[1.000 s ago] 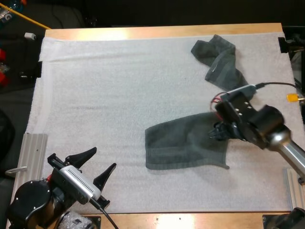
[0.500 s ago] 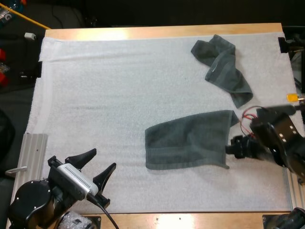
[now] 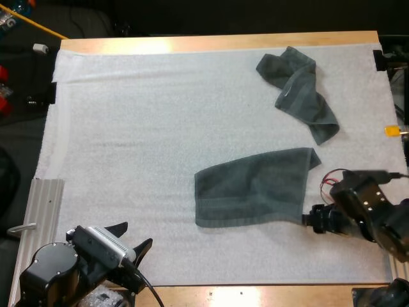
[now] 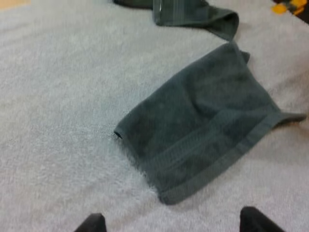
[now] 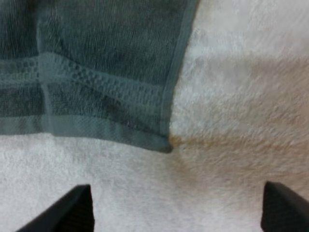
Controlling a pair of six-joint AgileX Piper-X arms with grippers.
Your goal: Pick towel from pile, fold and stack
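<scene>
The spread towel is showing soft, matt grey-green terry with a tighter woven band at its hem, and the crumpled towel by the far right corner of the white mat is looking the same. That mat is reading fuzzy and nubbly, while the table is gleaming along its far edge as smooth, pale wood.
</scene>
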